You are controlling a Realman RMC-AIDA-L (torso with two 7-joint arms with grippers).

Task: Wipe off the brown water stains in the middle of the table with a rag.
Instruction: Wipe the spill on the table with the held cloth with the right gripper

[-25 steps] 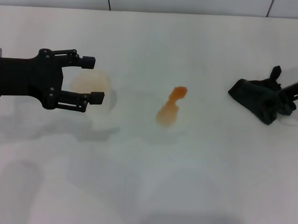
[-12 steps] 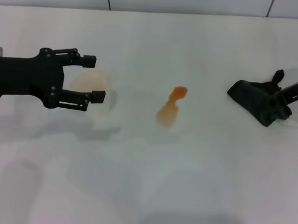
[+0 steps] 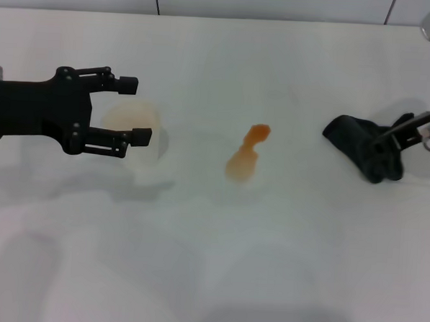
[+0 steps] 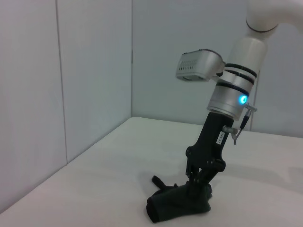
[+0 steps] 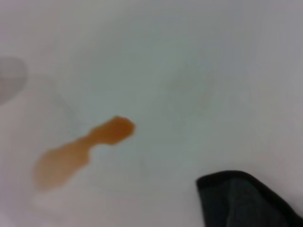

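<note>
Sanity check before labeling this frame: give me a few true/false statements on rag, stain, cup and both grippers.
1. The right gripper is shut on the rag. True.
2. The rag covers the brown water stains. False: the stain lies bare mid-table, apart from the rag.
3. The left gripper is open beside the cup. True.
4. The left gripper holds the rag. False: it holds nothing.
5. The cup stands on the stain. False: it sits on the table to the stain's left.
</note>
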